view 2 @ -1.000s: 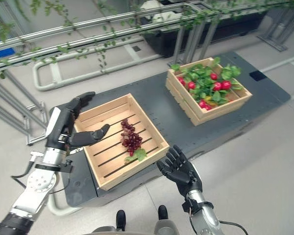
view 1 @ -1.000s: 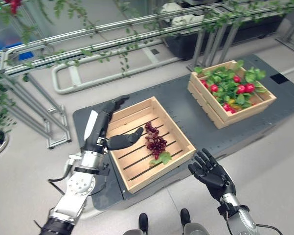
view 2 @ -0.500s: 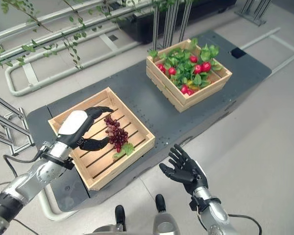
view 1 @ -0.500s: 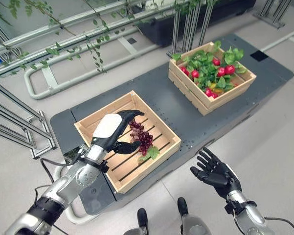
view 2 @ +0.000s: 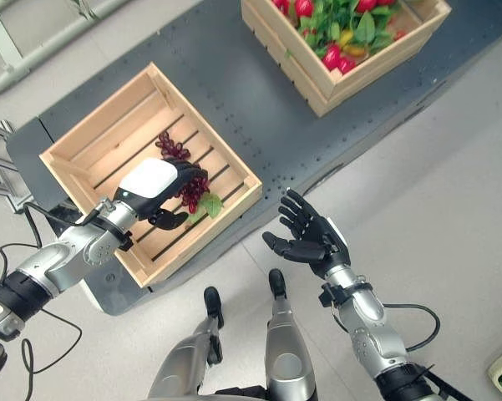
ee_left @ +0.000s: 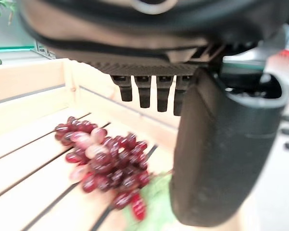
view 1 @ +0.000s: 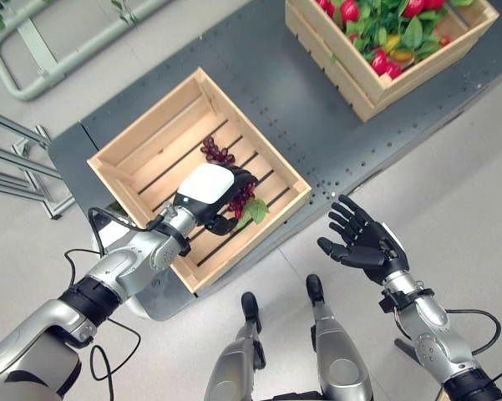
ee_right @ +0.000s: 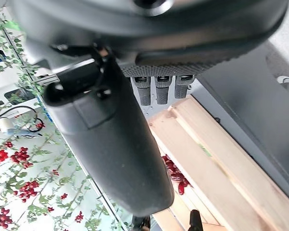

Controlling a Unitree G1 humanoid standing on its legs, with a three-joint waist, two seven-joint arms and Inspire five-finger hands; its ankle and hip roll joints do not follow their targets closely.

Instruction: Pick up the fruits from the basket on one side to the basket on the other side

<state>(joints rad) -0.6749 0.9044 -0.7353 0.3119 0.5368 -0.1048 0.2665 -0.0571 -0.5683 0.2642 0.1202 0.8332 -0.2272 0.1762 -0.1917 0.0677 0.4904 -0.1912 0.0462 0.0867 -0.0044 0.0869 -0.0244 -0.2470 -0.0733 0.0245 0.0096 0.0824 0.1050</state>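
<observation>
Over the near crate (view 1: 134,142), w/ my left hand (view 1: 210,190) still well above the slats, fingers are open above the grape bunch (view 1: 225,167) and thumb is tucked under by the green leaf (view 1: 256,210). From the wrist view the grapes (ee_left: 103,166) lie on the slats past my fingertips (ee_left: 144,91), thumb (ee_left: 216,154) above them; I'm not touching the fruit yet, so no firm grip to report. Bunch's one end pokes out toward the crate's far side, more of it shows beside my fingers. My right hand (view 1: 363,244) hangs off the worktop (view 1: 259,79) edge, over the floor, palm up, fingers spread and relaxed, holding nothing. Far crate (view 1: 376,79) at the worktop's other end is full of red fruit (view 1: 349,10) and green leaves, well apart from both hands.
</observation>
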